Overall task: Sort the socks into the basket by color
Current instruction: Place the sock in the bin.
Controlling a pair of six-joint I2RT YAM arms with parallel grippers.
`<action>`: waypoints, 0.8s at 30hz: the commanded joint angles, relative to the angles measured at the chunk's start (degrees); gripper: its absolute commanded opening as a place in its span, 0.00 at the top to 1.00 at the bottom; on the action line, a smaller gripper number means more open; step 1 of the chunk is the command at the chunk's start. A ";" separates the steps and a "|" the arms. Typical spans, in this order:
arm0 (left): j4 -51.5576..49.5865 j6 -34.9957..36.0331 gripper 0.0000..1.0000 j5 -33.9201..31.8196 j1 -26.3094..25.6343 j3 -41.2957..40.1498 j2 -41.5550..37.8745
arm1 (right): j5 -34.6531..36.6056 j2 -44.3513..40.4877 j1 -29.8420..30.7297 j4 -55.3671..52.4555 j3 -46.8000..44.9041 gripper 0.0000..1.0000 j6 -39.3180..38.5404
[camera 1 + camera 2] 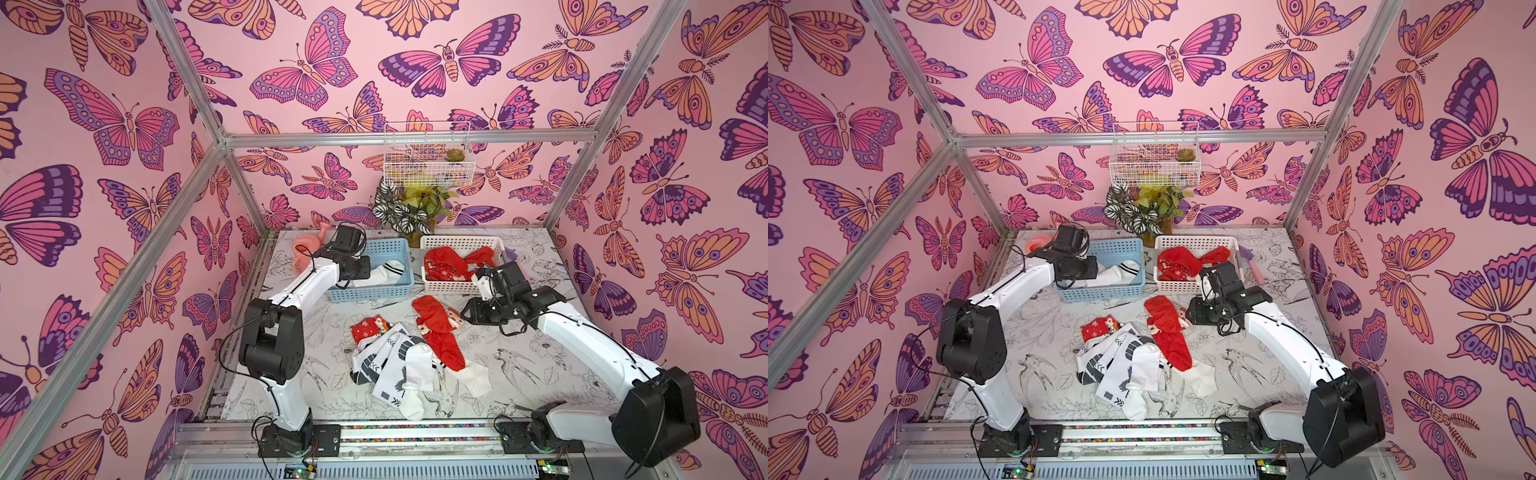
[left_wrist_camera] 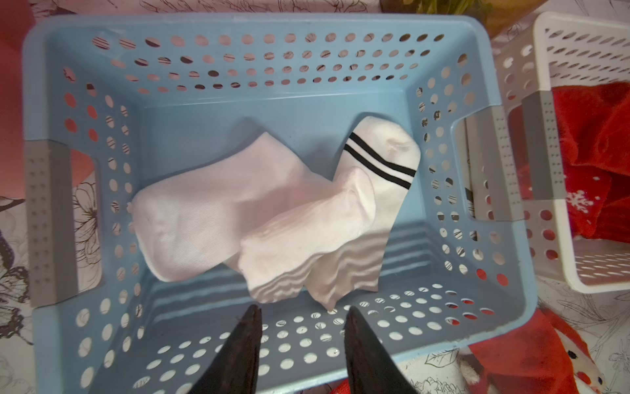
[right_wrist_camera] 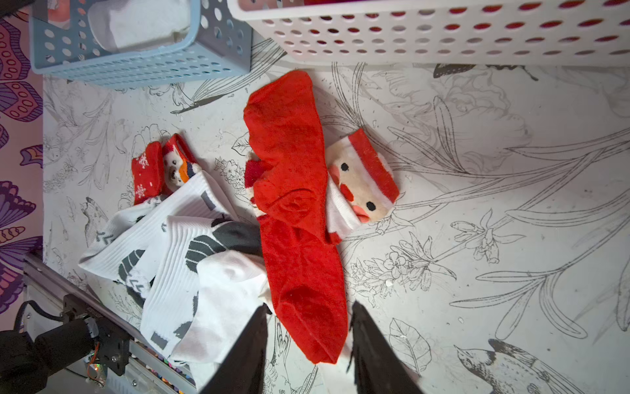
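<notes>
Red sock [image 3: 300, 273] just ahead of right claw [image 3: 308, 304]: soft, light, limp; we would pinch it mid-length. That claw and left claw [image 2: 302, 308] both open, empty.

Walls: pink butterfly wallpaper [image 1: 374, 62]
Frame: aluminium rails [image 1: 411, 139]
Surface: white worktop [image 1: 519, 365], line-drawn birds and flowers
Back: wire basket [image 1: 428, 174] hung above potted plant [image 1: 409, 208]

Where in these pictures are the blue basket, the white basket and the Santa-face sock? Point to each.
blue basket [image 1: 374, 293]: a top view, on its near perforated wall.
white basket [image 1: 446, 286]: a top view, on its near perforated wall.
Santa-face sock [image 3: 361, 184]: right wrist view, on the face between the eyes.
</notes>
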 commanded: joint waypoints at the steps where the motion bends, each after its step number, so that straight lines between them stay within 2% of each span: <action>1: -3.51 1.10 0.57 -1.12 0.76 -0.63 -3.49 | 1.67 0.00 0.77 0.95 -0.07 0.57 0.60; 15: -8.07 2.37 0.57 1.73 0.78 0.72 -9.92 | 3.96 -0.14 1.16 6.85 -4.93 0.52 7.16; 24: -8.01 2.70 0.57 1.71 0.60 -2.62 -13.45 | 6.49 1.59 3.09 9.64 -7.69 0.47 12.99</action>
